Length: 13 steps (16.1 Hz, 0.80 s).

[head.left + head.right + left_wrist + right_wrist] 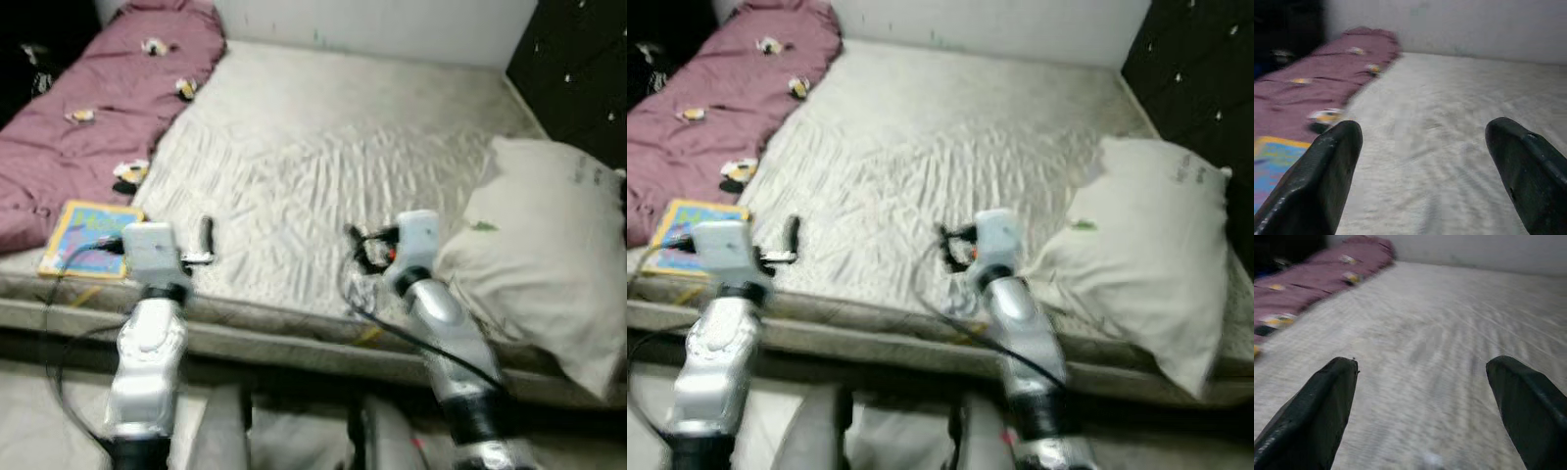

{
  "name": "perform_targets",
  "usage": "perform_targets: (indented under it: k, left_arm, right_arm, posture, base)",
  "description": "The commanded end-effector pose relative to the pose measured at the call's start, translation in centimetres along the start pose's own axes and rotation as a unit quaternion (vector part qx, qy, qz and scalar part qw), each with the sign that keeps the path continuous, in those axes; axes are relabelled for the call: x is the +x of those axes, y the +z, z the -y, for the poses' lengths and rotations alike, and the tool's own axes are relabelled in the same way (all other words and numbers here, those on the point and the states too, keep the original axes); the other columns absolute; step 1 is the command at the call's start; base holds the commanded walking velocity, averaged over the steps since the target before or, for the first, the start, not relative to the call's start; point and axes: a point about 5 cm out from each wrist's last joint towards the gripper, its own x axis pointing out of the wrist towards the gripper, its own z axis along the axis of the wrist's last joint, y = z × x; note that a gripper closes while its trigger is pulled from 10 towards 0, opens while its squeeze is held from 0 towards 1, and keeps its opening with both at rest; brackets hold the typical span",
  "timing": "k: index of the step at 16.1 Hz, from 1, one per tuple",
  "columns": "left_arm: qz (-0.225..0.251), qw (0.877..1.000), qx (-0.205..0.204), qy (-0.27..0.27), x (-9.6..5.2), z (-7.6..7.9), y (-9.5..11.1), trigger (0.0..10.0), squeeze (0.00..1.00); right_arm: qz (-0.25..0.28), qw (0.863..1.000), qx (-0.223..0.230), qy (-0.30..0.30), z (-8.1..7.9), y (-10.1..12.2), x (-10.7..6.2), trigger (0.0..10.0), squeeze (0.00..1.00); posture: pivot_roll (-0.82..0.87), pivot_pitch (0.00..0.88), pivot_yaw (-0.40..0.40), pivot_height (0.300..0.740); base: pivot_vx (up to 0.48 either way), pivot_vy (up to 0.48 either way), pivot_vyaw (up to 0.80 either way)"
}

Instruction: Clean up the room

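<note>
1. A purple blanket (pixel 93 108) is being seen along the left of the bed (pixel 323 147).
2. A colorful book (pixel 86 238) is being seen at the bed's near left edge.
3. The left gripper (pixel 1425 161) is being held spread wide, just beside the book.
4. The right gripper (pixel 1422 396) is being held spread wide over the sheet.
5. A white pillow (pixel 549 264) is being seen on the right.

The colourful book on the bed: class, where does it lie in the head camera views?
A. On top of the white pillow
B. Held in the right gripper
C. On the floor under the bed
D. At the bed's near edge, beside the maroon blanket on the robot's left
D. The colourful book lies flat at the bed's near edge, against the maroon blanket, far from the white pillow; both grippers are open with nothing between their fingers.
</note>
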Motion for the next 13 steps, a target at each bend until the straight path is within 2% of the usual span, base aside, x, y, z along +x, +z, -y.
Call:
perform_targets:
  k: [1,6,13]
  left_arm:
    - [-0.002,1.0,0.005,0.002,0.13,-0.49,0.12,10.0,0.0]
    - [-0.013,1.0,-0.001,0.007,-0.05,-0.48,-0.19,10.0,0.0]
    - [-0.023,1.0,-0.004,0.018,-0.16,-0.5,-0.39,10.0,0.0]
  right_arm:
    - [0.0,1.0,0.005,-0.007,0.01,0.1,0.19,10.0,0.0]
    - [-0.013,1.0,0.016,-0.012,0.15,-0.39,0.07,10.0,0.0]
    - [-0.017,1.0,0.02,-0.007,0.02,-0.6,0.09,10.0,0.0]
  posture:
    - [0.04,0.0,-0.057,0.618]
    - [0.04,0.0,-0.06,0.614]
    - [0.04,0.0,-0.061,0.54]
  base:
    - [0.0,0.0,0.0]
    - [0.0,0.0,0.0]
    - [0.0,0.0,0.0]
